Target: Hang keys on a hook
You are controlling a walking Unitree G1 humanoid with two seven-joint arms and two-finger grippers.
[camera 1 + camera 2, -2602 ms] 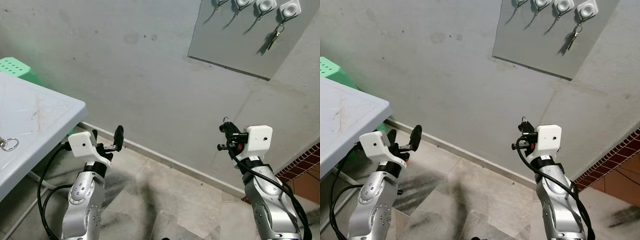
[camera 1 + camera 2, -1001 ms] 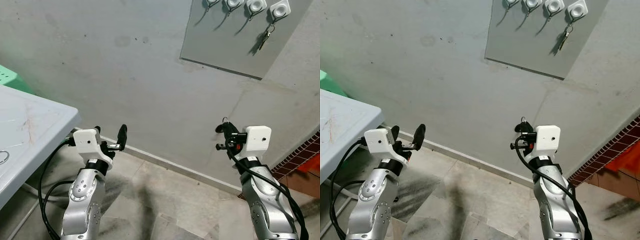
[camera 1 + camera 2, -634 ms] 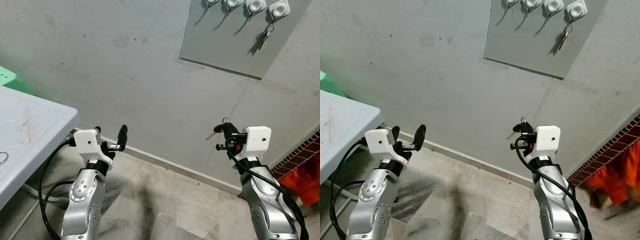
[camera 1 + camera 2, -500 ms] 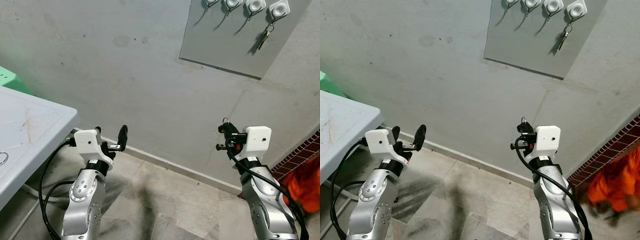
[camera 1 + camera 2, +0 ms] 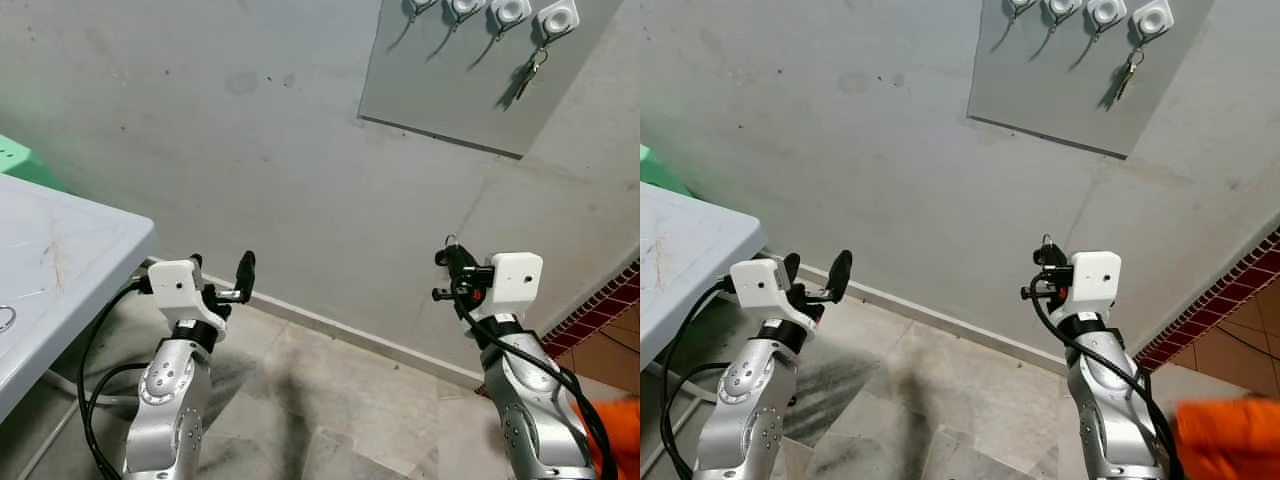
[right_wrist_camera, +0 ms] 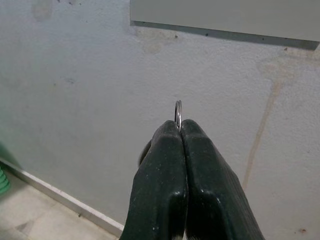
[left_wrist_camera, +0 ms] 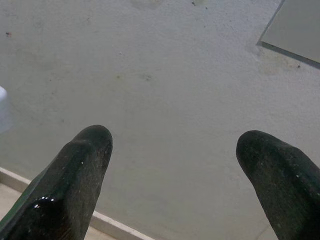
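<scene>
The right gripper (image 6: 180, 131) is pinching a thin silver metal key ring (image 6: 178, 114) between its pressed-together black fingers (image 6: 162, 170); the ring is projecting just above the fingertips. The left gripper (image 7: 172, 150) is holding its fingers (image 7: 80, 170) spread wide, gripping nothing. Both are pointing at the grey plaster wall (image 5: 250, 130).

High on the wall, a flat grey rectangular panel (image 5: 440, 90) is carrying a row of white square hooks (image 5: 510, 12); a dark key bunch (image 5: 530, 70) is hanging from the rightmost hook (image 5: 557, 17). A white plastic surface (image 5: 50, 270) is standing at the left, carrying a second metal ring (image 5: 5, 320) at its near edge. The floor (image 5: 340, 400) is grey stone tile.

Compared with one second ago, a blurred orange shape (image 5: 1230, 440) is now occupying the lower right corner; both arms are remaining in position.
</scene>
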